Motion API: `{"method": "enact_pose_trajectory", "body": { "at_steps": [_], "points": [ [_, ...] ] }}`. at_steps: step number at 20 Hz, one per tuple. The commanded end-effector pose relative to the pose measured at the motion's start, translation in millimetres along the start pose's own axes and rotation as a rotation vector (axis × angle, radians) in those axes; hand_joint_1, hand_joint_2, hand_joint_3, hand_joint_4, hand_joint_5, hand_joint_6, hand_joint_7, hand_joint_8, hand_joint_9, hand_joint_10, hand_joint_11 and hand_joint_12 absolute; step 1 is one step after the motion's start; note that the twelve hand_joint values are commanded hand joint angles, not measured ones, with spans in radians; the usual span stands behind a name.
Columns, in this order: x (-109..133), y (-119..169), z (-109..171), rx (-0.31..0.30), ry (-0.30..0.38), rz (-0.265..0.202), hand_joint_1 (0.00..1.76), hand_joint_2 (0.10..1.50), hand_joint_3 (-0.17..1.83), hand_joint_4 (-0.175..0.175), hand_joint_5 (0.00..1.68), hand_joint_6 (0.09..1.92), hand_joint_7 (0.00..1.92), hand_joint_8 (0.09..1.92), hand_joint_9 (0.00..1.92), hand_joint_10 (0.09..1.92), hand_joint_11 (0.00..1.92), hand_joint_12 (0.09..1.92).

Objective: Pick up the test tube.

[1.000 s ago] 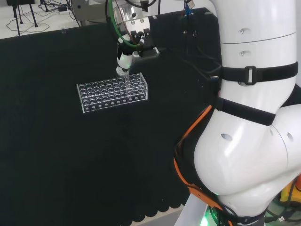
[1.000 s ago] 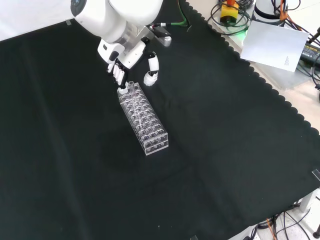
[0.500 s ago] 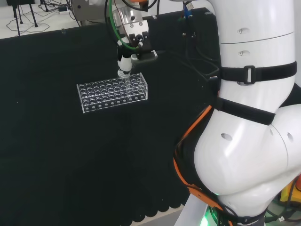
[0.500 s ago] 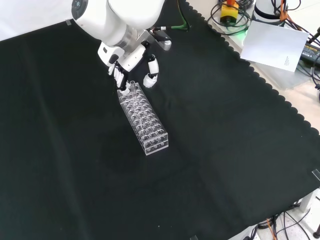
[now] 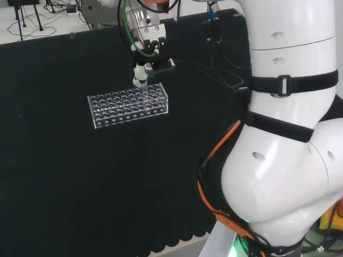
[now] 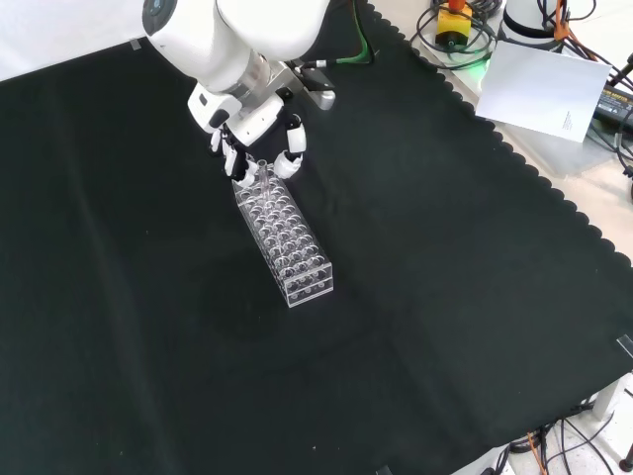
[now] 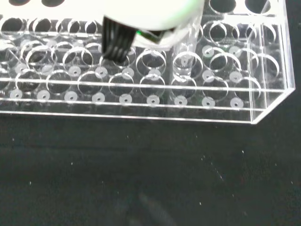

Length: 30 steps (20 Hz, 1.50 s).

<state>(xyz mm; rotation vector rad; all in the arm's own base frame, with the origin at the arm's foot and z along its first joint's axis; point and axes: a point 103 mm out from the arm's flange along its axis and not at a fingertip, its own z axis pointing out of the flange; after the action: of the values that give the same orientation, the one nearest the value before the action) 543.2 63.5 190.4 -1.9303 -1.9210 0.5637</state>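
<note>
thumb (image 6: 290, 158) closed toward rack (image 6: 285, 236) | black cloth (image 6: 465, 287) | cables behind

Even, bright room light fell on the black cloth surface (image 6: 445, 297), which stayed matte and showed almost no shadows in the head and front views. The big glossy white arm links (image 5: 284, 176) carried soft highlights, and the clear plastic test tube rack (image 7: 141, 89) caught small white glints along its edges and hole rims in the wrist view. There, a white and black part of the hand (image 7: 141, 19) sat close to the lens, blurred and overexposed, while the rack stayed fairly sharp.
</note>
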Motion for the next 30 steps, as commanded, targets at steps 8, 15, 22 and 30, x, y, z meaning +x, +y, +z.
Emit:
{"method": "enact_pose_trajectory", "body": {
  "at_steps": [8,15,22,30],
  "points": [
    [0.1,11.5,2.2,-0.057,-0.022,0.01,1.33,0.94,0.19,-0.175,1.07,0.83,1.15,0.77,1.22,0.8,1.0,1.16],
    [1.2,15.5,-3.4,-0.136,0.019,-0.025,1.42,0.7,0.63,-0.175,1.11,0.88,1.22,0.62,1.16,1.09,1.16,1.02],
    [1.8,13.7,-12.9,-0.178,0.043,-0.047,1.44,0.57,0.8,-0.175,1.21,0.69,1.34,0.54,1.26,1.03,1.19,0.99],
    [-2.1,3.7,-18.1,-0.196,0.057,-0.05,1.45,0.53,0.82,-0.175,1.31,0.33,1.43,0.5,1.33,0.97,1.19,0.99]
  ]
}}
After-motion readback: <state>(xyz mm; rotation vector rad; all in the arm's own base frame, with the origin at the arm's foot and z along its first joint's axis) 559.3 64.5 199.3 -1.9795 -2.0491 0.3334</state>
